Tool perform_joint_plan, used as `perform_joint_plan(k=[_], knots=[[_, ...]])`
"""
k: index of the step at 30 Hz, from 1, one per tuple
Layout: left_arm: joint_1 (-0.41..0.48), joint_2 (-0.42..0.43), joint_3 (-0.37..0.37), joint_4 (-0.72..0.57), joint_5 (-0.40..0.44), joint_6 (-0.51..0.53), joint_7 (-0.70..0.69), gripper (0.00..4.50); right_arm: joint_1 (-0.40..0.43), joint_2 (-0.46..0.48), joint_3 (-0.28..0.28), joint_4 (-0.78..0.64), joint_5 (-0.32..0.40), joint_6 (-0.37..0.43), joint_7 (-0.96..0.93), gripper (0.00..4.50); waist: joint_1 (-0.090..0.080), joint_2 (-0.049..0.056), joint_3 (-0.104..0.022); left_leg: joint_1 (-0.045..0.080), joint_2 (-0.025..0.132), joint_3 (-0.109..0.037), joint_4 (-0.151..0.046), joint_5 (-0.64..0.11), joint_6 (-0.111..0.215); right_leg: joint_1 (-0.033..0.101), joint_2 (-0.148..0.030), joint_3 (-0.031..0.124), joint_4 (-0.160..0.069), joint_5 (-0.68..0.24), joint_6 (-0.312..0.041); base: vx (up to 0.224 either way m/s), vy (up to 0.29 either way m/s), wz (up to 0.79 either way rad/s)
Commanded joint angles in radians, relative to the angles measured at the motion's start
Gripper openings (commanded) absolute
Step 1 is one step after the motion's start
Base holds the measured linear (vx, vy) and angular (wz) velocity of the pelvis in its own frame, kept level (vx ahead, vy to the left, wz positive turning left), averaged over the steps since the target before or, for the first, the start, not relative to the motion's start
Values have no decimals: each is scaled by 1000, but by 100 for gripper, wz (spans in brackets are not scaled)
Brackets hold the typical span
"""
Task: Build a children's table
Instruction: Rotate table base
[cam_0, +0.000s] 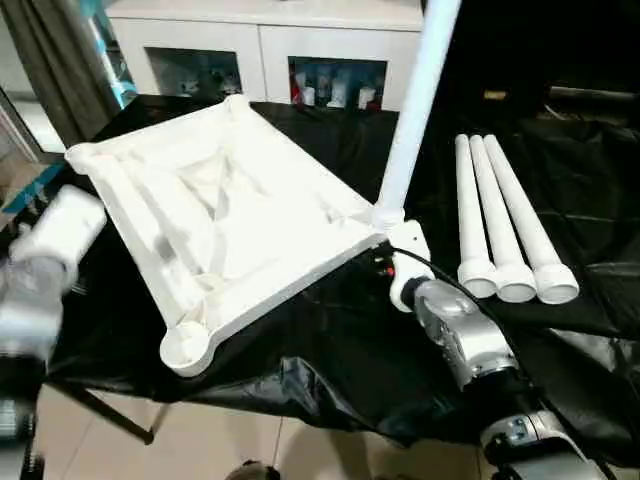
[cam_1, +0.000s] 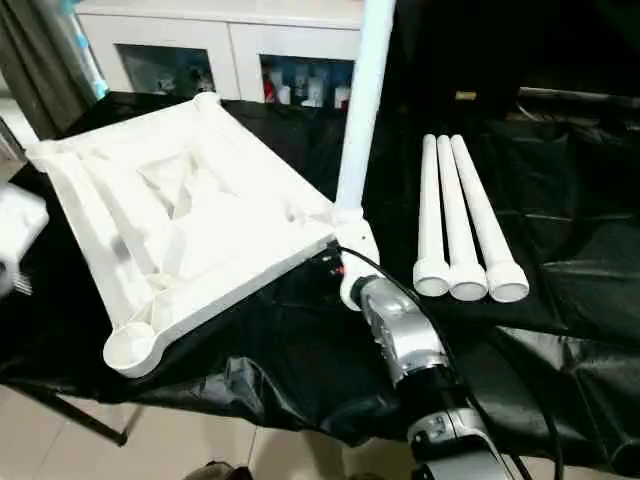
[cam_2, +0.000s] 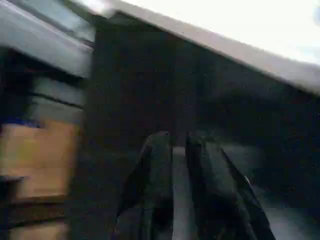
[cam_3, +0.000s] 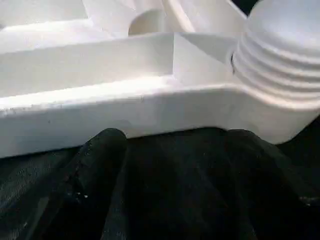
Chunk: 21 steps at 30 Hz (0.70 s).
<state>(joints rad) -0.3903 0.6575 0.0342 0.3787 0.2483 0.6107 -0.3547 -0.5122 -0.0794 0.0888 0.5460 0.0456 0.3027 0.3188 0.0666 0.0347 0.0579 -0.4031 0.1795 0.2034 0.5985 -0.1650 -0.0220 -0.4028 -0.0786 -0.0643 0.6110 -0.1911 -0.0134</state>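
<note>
Right now the right gripper (cam_3: 170, 150) sits w/ fingers (cam_3: 100, 160) partly spread, just short of the tabletop (cam_0: 230, 215) rim, holding nothing; black cloth (cam_0: 330, 370) lies under it. Its silver forearm (cam_0: 465, 335) reaches in from the near edge of the cloth-covered work surface, cable looped along it. The wrist cam shows the threaded base of the mounted leg (cam_3: 280, 60) seated in the corner socket beside the gripper, detail the head views don't give.

Tabletop lies underside up, ribs showing, at the left half of the cloth, one empty round corner socket (cam_0: 187, 345) overhanging the near edge. Mounted leg stands upright at the tabletop's right corner, blocking part of the cabinet (cam_0: 270, 45) behind. Three loose legs (cam_0: 500, 215) lie side by side, touching, on the cloth's right half, well apart from the tabletop.

Left gripper (cam_2: 172, 165): fingers nearly pressed together, nothing between, facing dark background. Left arm (cam_0: 45, 265) is over the cloth's left part.

No readable writing anywhere.
</note>
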Motion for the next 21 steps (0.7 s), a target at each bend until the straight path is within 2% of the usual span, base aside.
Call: perform_joint_plan(k=[1,3,5,7,10,13,14,18,19,20,21], knots=[[16,-10,-36,-95,-50,75,-86,69,-12,-1,3,24,1,-2,6,354,-1,15,-69,45,55,-34,-85,-293,-61,20,-68,51,-66,-171,-191,0,0,0],[38,-7,-64,-149,-97,105,-159,69,-15,-7,5,31,-2,-10,11,354,-1,9,-70,42,55,-35,-85,-285,-59,26,-71,51,-63,-156,-195,0,0,0],[78,6,-97,-209,-141,78,-249,69,-6,-17,3,15,-3,-6,25,354,-2,6,-70,38,52,-35,-83,-271,-51,30,-71,51,-63,-146,-199,0,0,0],[106,18,-114,-248,-166,71,-307,69,4,-26,3,-3,-2,2,38,354,-4,6,-70,41,52,-33,-82,-261,-40,30,-69,51,-64,-145,-197,0,0,0],[137,36,-125,-316,-194,115,-375,69,18,-41,-1,-23,3,10,53,354,-4,6,-67,41,51,-31,-82,-266,-35,29,-67,51,-65,-165,-194,0,0,0],[173,74,-165,-392,-239,86,-482,69,30,-58,-12,-39,10,21,60,354,-3,1,-66,42,54,-34,-85,-278,-37,29,-69,52,-68,-211,-182,0,0,0],[180,80,-177,-411,-257,82,-513,69,35,-64,-17,-46,13,25,61,354,-5,2,-65,45,54,-32,-85,-286,-39,25,-66,53,-70,-218,-181,0,0,0],[150,17,-189,-416,-296,15,-537,69,49,-84,-29,-99,23,52,72,354,-5,2,-64,50,51,-30,-84,-295,-50,22,-62,56,-72,-221,-173,0,0,0],[141,-1,-189,-405,-298,9,-530,69,52,-86,-30,-111,25,58,73,354,-4,0,-66,48,51,-31,-84,-290,-50,25,-64,56,-71,-219,-170,0,0,0],[118,-45,-193,-375,-302,-10,-518,69,57,-92,-33,-146,27,73,73,354,-8,6,-65,48,50,-30,-85,-295,-55,25,-60,56,-73,-219,-165,0,0,0],[106,-67,-203,-357,-303,-14,-517,69,60,-97,-36,-173,29,82,72,354,-7,6,-65,51,49,-30,-83,-299,-56,23,-59,56,-74,-221,-161,0,0,0]])
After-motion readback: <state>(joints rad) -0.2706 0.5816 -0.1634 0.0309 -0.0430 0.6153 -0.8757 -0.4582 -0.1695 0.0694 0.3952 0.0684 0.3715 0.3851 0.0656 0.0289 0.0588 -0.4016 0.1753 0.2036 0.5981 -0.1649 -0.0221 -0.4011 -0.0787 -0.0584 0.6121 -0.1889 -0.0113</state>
